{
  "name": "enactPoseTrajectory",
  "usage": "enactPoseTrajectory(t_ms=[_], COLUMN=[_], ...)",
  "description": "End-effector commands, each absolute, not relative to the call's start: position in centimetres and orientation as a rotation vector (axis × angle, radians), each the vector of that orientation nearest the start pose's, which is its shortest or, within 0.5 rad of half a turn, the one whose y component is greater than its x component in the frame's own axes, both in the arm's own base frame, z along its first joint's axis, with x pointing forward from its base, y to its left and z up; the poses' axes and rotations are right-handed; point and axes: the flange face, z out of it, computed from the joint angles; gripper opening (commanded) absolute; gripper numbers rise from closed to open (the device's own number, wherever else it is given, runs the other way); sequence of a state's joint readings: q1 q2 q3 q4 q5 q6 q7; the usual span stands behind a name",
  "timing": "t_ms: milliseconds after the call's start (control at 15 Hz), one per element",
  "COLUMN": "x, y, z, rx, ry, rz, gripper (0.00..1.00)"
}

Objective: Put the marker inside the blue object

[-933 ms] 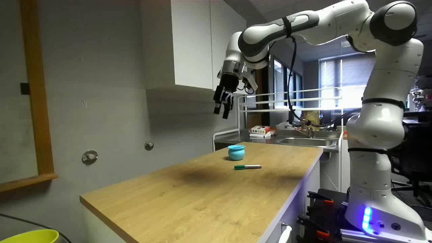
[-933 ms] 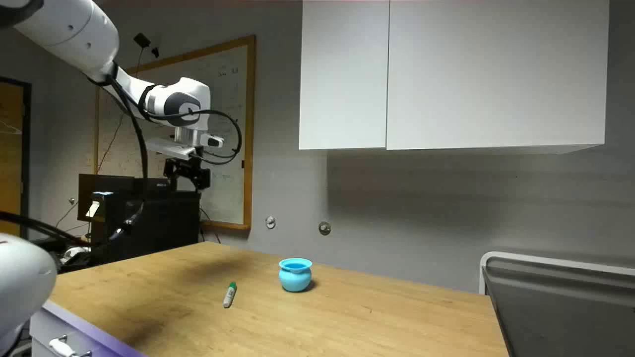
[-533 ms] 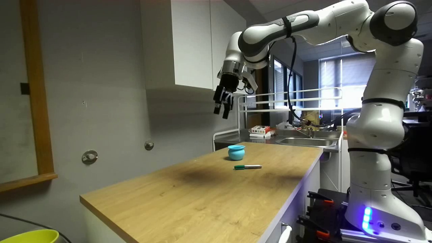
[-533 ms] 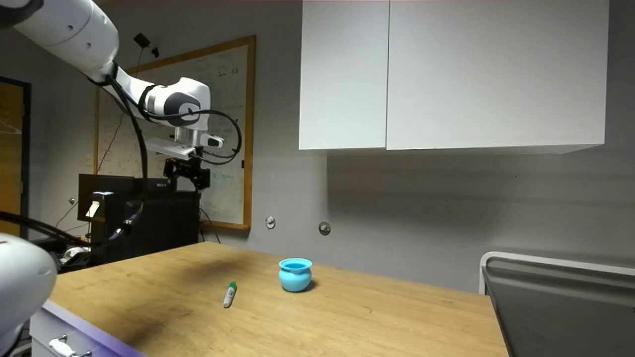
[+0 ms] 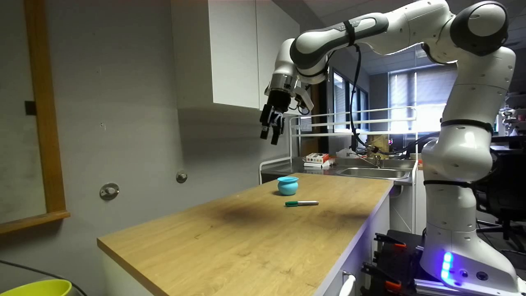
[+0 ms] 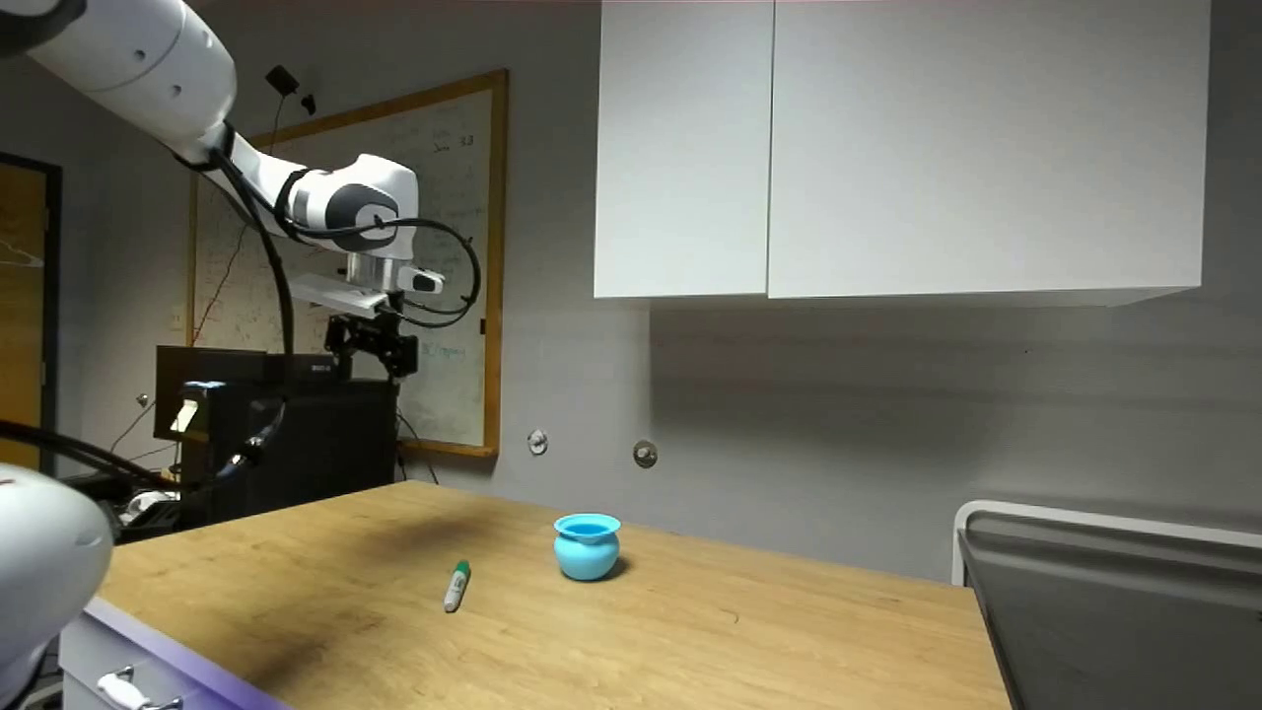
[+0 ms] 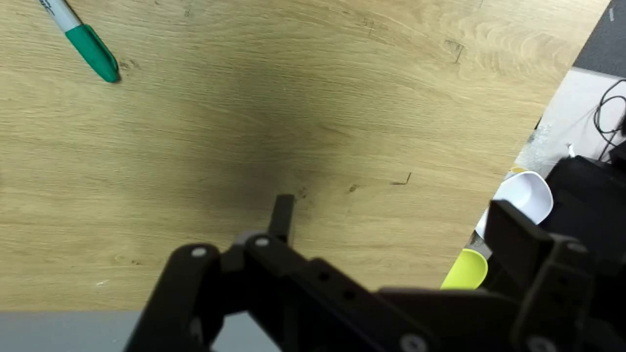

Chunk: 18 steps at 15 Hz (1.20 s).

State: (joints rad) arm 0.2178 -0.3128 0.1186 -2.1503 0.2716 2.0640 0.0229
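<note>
Marker (image 6: 456,586), green at the cap and pale along the barrel, lies flat on the wooden bench (image 5: 238,250), out from the wall-side edge, its cap aimed roughly at the corner where that edge meets the bench end away from the sink (image 5: 372,173). In both exterior views we see the blue pot (image 6: 587,552) standing upright with its mouth up, apart from the marker, and nearer than it to the wall-side edge and to the sink-end edge. We find the gripper (image 7: 392,210) hanging from the arm (image 5: 464,139) well above the bench and pointing down, its fingers (image 7: 282,217) spread wide apart, with bench top showing between them. In the wrist view we get the whole cap, while part of the barrel runs out of sight. Past the end edge there we make out a white container (image 7: 530,193), partly behind one of those fingers, and a yellow bin (image 7: 467,270). In an exterior view, beyond the sink-end edge, we see a red and white box (image 5: 317,158) near the sink, and below the drawer-side edge a white handle (image 5: 347,285). White cabinets (image 6: 897,148) hang above the wall-side edge.
</note>
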Motion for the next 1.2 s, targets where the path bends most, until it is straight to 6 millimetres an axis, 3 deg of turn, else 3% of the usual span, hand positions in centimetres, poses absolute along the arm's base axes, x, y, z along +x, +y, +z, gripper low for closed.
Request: enactPoseTrajectory(t_ms=[0,467,867,1133], x=[45.5,47.7,49.3,49.1], y=[17.5,13.4,9.1,6.6], z=[55.0,52.0,47.4,43.8], rx=[-2.874,-2.927,-2.987,-3.034], ry=[-0.294,-0.215,-0.145,-0.225], rz=[-0.259,-0.202,-0.115,-0.051], gripper=[1.0,1.0,1.0,1.0])
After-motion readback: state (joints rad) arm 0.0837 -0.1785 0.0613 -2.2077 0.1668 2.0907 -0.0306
